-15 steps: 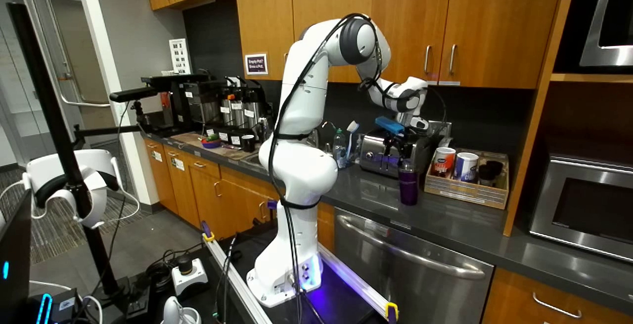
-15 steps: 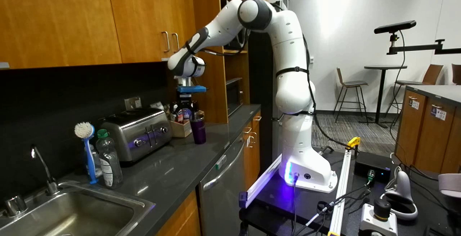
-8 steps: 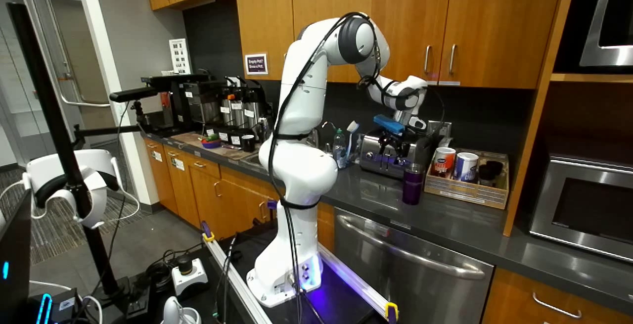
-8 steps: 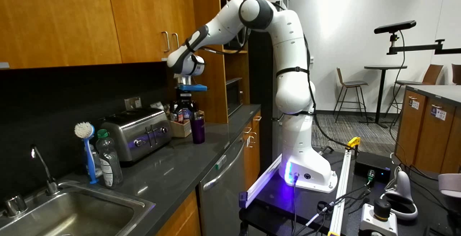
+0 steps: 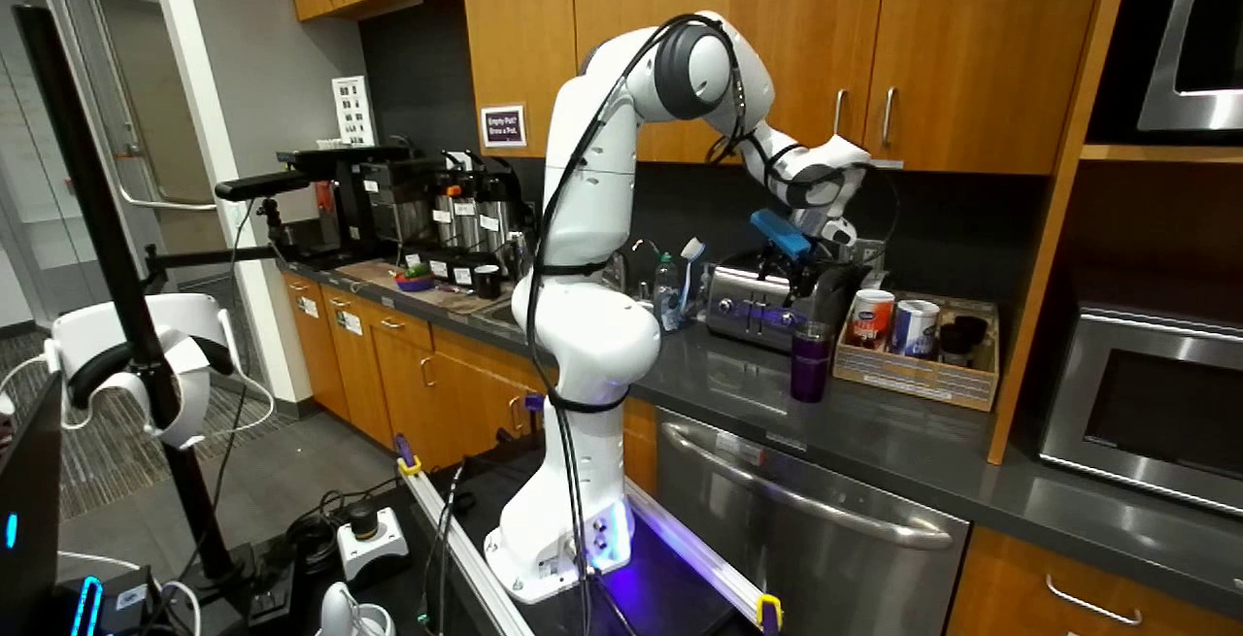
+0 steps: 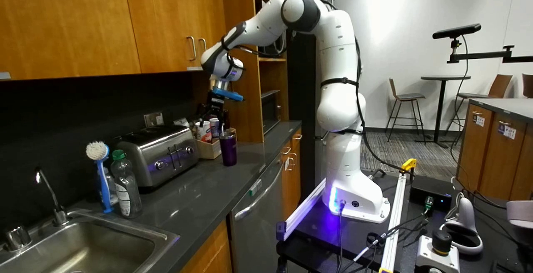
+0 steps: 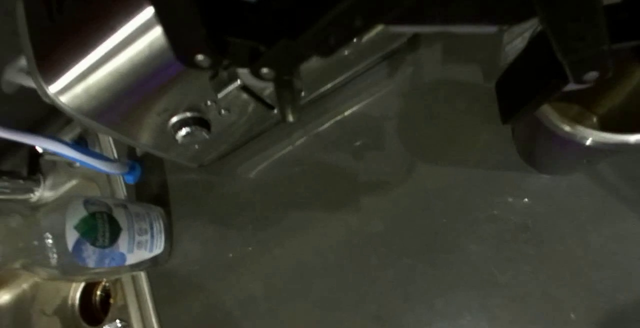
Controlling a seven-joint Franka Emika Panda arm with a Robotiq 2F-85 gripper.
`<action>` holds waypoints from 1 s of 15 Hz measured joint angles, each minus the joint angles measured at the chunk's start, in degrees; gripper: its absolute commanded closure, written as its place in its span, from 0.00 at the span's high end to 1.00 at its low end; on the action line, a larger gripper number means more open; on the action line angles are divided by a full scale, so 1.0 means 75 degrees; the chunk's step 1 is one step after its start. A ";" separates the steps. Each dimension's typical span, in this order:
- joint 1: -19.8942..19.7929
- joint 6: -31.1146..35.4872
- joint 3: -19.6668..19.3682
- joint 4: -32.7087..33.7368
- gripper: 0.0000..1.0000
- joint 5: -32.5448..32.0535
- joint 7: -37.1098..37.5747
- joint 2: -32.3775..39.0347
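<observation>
Purple tumbler (image 5: 811, 364): standing upright on the dark worktop (image 5: 719, 384), in plain sight in both exterior views.
Pincer (image 7: 398, 110): spread wide, tilted, right up by the tumbler's top; one black finger (image 7: 531, 80) crosses the rim in the wrist view, and whether it touches, I can't tell!
Toaster (image 6: 156, 156): stainless steel, levers to the front, sitting farther back than the tumbler.
Box (image 5: 913, 381): near the tumbler, carrying a red-and-white canister (image 5: 871, 316) and a blue-and-white canister (image 5: 914, 327).
Sink (image 6: 168, 241): a green-capped soap bottle (image 6: 127, 194) and a blue-handled scrub brush (image 6: 104, 183) pair up just beside it.
</observation>
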 measured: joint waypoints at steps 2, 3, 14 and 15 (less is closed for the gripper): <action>-0.0156 0.0307 -0.0137 -0.0169 1.00 0.0260 -0.0164 -0.0347; -0.0189 0.0505 -0.0188 -0.0279 1.00 0.0268 -0.0164 -0.0516; 0.0205 0.2711 -0.0060 -0.1576 1.00 -0.1459 0.0651 -0.1224; 0.0230 0.2766 -0.0045 -0.1637 1.00 -0.1554 0.0721 -0.1222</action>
